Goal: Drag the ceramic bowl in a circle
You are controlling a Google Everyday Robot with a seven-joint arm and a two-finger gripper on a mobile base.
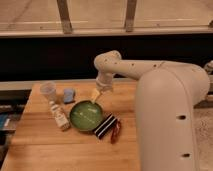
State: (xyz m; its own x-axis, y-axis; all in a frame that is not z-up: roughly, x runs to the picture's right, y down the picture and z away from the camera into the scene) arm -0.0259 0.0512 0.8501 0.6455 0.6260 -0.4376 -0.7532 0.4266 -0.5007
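A round, shallow, glossy green ceramic bowl (86, 116) with a darker rim sits on a light wooden butcher-block table (45, 145), roughly at the middle of the tabletop and among the other small items. The robot's white jointed arm (135, 70) reaches in from the right, bends at an elbow above the table's far edge and points downward. At its end, the gripper (95, 95), with pale yellowish fingers, hangs over the far rim of the bowl; whether it touches the rim cannot be told. Its fingers stand spread apart and pinch nothing.

To the left of the bowl, a small white plastic bottle (60, 117) lies on its side, its lower end just beside the bowl's left edge. Farther back and to the left stands a small clear plastic cup (48, 91), upright, and just to its right lies a small blue block-shaped object (69, 95), near the bowl's far-left side. On the bowl's right, a black rectangular packet with pale stripes (105, 126) lies tilted, touching or nearly touching the bowl's lower right rim. Just beside that packet, on its right, lies a slim dark red object (116, 131). The robot's large white rounded body (170, 120) fills the right side of the view, hiding the table's right end
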